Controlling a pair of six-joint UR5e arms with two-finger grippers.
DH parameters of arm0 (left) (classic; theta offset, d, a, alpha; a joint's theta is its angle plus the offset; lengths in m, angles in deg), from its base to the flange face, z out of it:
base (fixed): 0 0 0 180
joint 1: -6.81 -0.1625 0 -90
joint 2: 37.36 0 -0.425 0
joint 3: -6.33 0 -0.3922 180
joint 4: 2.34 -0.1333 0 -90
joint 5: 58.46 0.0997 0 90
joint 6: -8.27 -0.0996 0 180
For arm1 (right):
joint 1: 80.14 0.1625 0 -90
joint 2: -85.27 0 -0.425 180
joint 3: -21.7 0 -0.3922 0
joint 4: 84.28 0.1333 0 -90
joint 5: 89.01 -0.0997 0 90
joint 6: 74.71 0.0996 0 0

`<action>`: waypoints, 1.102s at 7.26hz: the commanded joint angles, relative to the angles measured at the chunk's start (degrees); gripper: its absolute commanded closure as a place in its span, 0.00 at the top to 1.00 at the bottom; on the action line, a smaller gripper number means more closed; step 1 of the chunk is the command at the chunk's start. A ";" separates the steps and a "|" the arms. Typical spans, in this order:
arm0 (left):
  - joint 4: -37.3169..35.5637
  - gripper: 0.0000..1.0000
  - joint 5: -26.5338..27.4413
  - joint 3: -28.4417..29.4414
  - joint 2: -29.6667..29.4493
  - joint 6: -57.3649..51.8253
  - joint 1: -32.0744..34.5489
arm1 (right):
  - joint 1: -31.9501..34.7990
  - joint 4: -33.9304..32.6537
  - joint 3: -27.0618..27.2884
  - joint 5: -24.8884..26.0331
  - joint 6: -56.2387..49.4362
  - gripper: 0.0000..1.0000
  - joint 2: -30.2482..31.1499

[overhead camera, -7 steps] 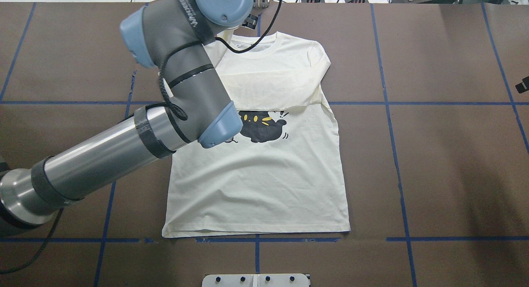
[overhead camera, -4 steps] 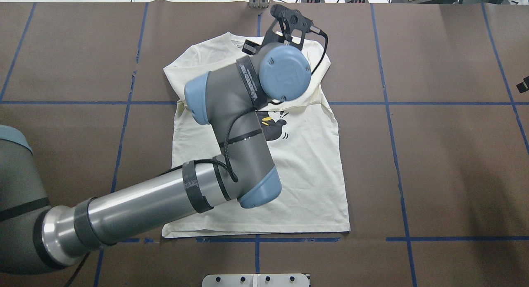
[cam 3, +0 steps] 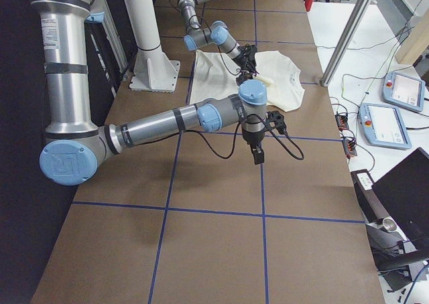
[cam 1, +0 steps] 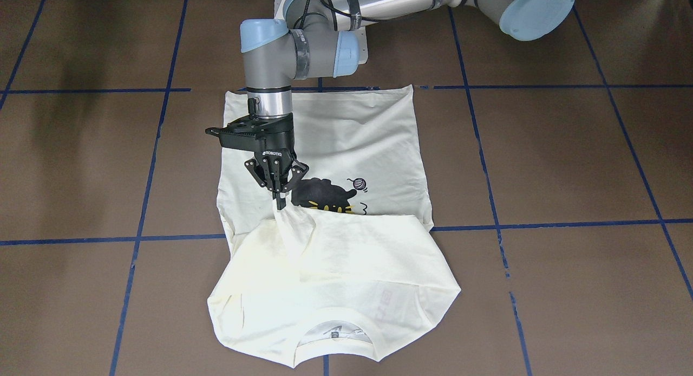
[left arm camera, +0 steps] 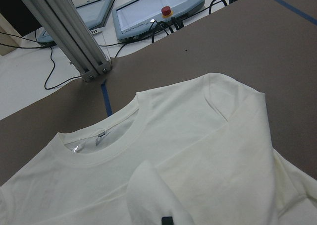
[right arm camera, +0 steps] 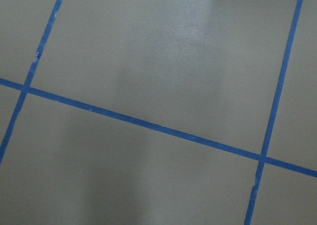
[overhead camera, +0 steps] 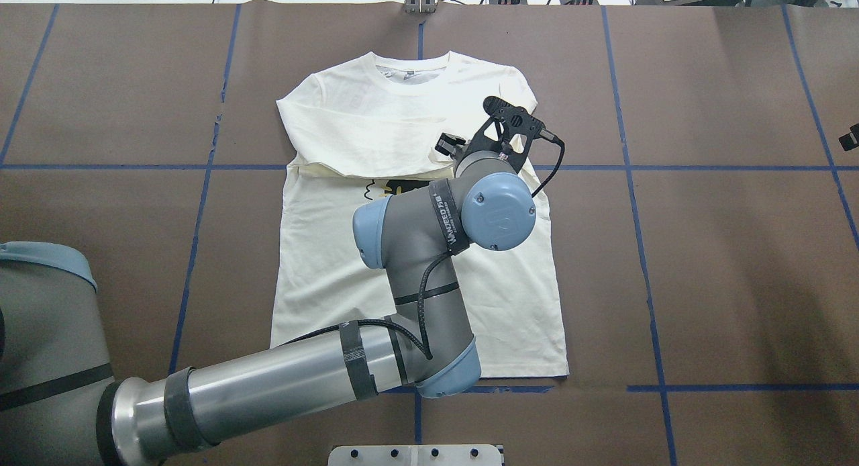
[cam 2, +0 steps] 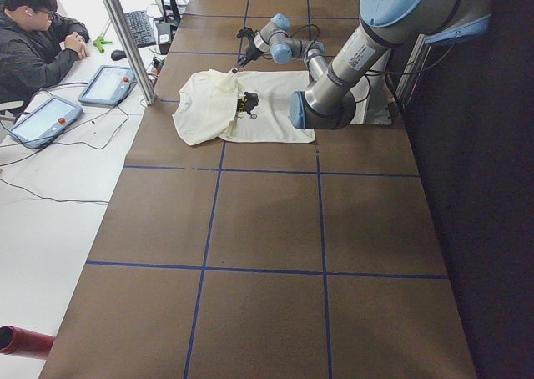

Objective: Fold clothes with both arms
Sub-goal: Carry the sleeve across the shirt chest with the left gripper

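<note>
Left black claw gripper (cam 1: 280, 201) clamped on raised pinch of cream cat-print T-shirt (cam 1: 352, 127): thin hold may slip, dropping fold crooked. Right gripper (cam 3: 258, 158): empty; whether open or shut cannot be told.

Cream cat-print T-shirt (cam 1: 352, 137) lies flat, upper part folded over, fabric pinched by left hand (cam 1: 280, 203).

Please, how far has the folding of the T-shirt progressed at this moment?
Done: the sleeves lie folded across the chest of the T-shirt, hiding part of the cat print. In hand: the left gripper is shut on a pinch of sleeve cloth, raised off the shirt. Left: the body is unfolded, its hem flat; the right gripper hangs over bare table.
</note>
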 commanded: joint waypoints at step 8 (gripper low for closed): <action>5.77 1.00 -29.56 -7.16 5.01 1.26 13.10 | -2.79 3.67 0.17 -0.10 5.21 1.00 -5.52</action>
